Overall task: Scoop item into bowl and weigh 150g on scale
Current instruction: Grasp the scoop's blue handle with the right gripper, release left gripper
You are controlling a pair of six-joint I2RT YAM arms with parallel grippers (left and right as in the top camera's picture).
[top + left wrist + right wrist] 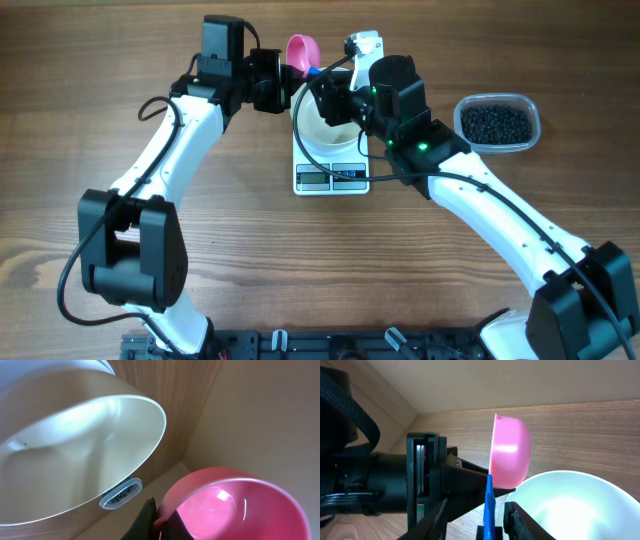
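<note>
the left gripper (156, 519) is squeezing tight on the pink scoop (303, 50), right where the cup meets its blue handle (489, 502). it is holding the scoop up in the air, at about 11 o'clock from the white bowl (312, 130) in the overhead view, with the cup tipping on its side. the right gripper (477, 519) is reaching in from 3 o'clock. its fingers (520, 517) are standing apart, one on each side of the blue handle, and they are not touching it. the bowl is sitting on the scale (332, 177), and the scale's little screen is peeking out at 6 o'clock. the black beans (495, 123) are lying in the clear tub (530, 104), on the table (250, 250) at 3 o'clock from the bowl, well apart from it.
</note>
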